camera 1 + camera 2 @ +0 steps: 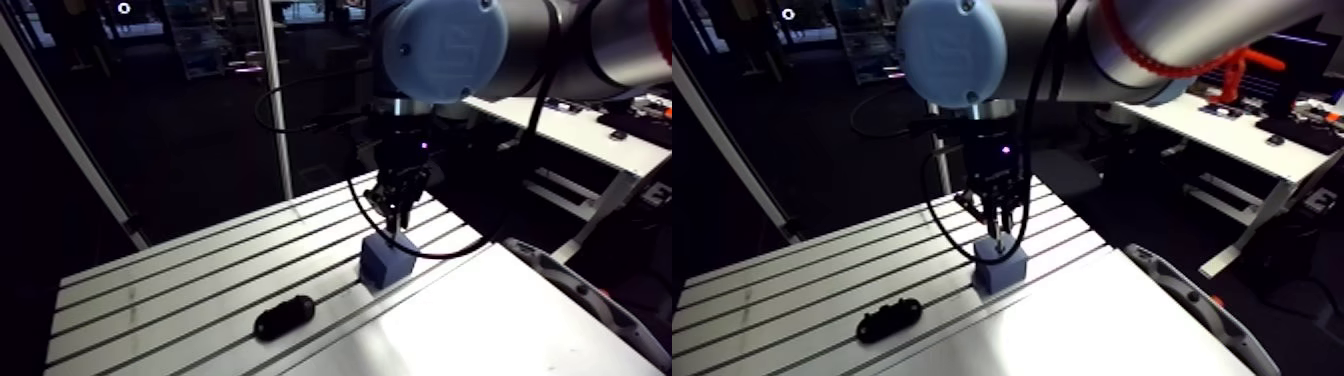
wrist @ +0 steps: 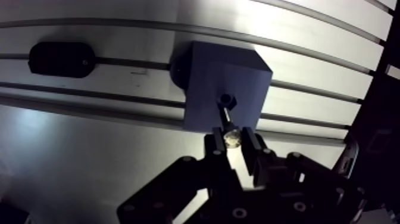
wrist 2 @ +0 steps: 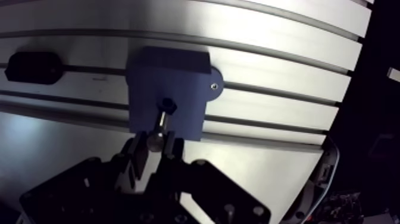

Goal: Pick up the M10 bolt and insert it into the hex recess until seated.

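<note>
On the table (image 1: 150,300): we see a slotted metal top carrying a blue block and a black oblong thing, the two well apart.
Arm (image 1: 445,45): it comes down from above with its wrist over the block, on the side of the table away from the black thing.
Block (image 1: 387,260): blue, squarish, lying across the slots; in the wrist view we look at its top face just ahead of the jaws, with a rounded lug at one corner holding a small screw (image 3: 213,86).
Black thing (image 1: 284,317): oblong with rounded ends, lying along one slot, touching nothing else.
Jaws: drawn in narrow and clamped on the bolt, gripping its shiny thicker end from both sides, directly above the block.
Bolt (image 2: 228,122): small and silvery, held in the jaws, its thin shaft pointing away from them at the block's top face.
Recess (image 2: 226,99): a small dark hole in the block's top face; the bolt's tip meets its mouth, and we cannot tell how far in it goes.
</note>
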{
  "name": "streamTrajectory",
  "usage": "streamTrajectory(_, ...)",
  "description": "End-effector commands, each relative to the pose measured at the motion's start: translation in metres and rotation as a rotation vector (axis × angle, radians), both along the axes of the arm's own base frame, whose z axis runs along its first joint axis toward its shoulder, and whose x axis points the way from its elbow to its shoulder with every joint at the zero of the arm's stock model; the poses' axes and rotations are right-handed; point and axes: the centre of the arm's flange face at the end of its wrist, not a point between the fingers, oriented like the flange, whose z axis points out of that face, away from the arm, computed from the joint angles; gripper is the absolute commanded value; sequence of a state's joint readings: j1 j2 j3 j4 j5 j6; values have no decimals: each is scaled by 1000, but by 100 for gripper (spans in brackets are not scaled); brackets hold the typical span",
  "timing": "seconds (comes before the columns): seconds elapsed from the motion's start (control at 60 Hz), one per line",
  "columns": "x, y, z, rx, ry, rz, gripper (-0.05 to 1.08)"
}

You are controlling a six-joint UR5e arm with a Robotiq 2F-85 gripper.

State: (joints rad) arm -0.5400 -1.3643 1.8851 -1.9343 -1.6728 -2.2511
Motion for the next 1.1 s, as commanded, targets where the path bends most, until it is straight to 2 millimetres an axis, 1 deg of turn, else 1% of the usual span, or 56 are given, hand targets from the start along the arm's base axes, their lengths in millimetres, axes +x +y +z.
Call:
streamTrajectory(0.017, 0, 0, -2, -2, -3, 0, 108)
streamTrajectory(0.333, -2, 1, -7, -6, -10, -1, 108)
streamTrajectory(0.8, -5, 2, -7, -2, -3, 0, 108)
streamTrajectory(1.1, -8, 4, -12, -5, -9, 0, 108)
